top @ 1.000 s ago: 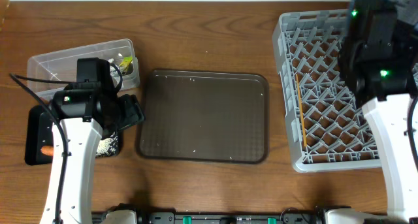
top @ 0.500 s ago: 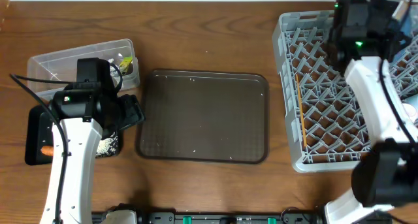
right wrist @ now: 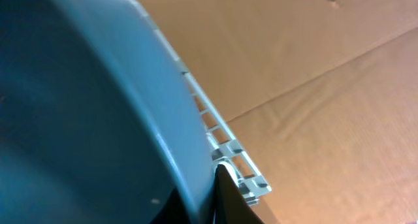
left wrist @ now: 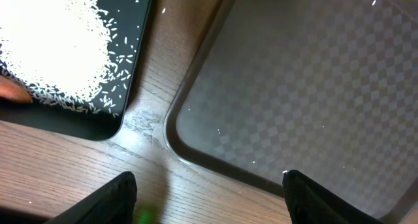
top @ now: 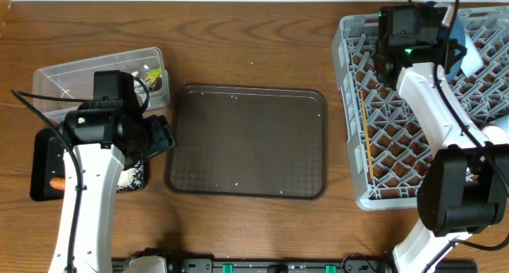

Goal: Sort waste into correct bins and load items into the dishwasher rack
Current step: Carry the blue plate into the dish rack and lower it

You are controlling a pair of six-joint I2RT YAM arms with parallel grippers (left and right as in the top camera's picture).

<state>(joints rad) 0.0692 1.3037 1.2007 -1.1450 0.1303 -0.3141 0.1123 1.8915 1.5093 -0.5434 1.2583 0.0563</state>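
My left gripper (top: 161, 138) (left wrist: 209, 208) is open and empty, well above the wood between the black tray (top: 41, 157) (left wrist: 134, 67) and the brown serving tray. The black tray holds the white rice (top: 131, 176) (left wrist: 55, 44) and the orange carrot (top: 56, 182) (left wrist: 10, 90). The clear tub (top: 71, 74) holds wrapper scraps with a yellow bit (top: 155, 76). My right gripper (top: 445, 52) (right wrist: 204, 194) is shut on the rim of the blue bowl (top: 465, 56) (right wrist: 78, 106), over the far side of the grey rack (top: 354, 106) (right wrist: 228, 152). A wooden chopstick (top: 366, 134) lies in the rack.
The dark-brown serving tray (top: 246, 142) (left wrist: 307, 74) lies in the middle with a few rice grains on it. A small whitish round thing (top: 497, 135) sits at the rack's right side. Bare wood runs along the far edge.
My right arm has swung left along the rack's far side, and the blue bowl now shows tilted at the rack's back right. My left arm has not moved.
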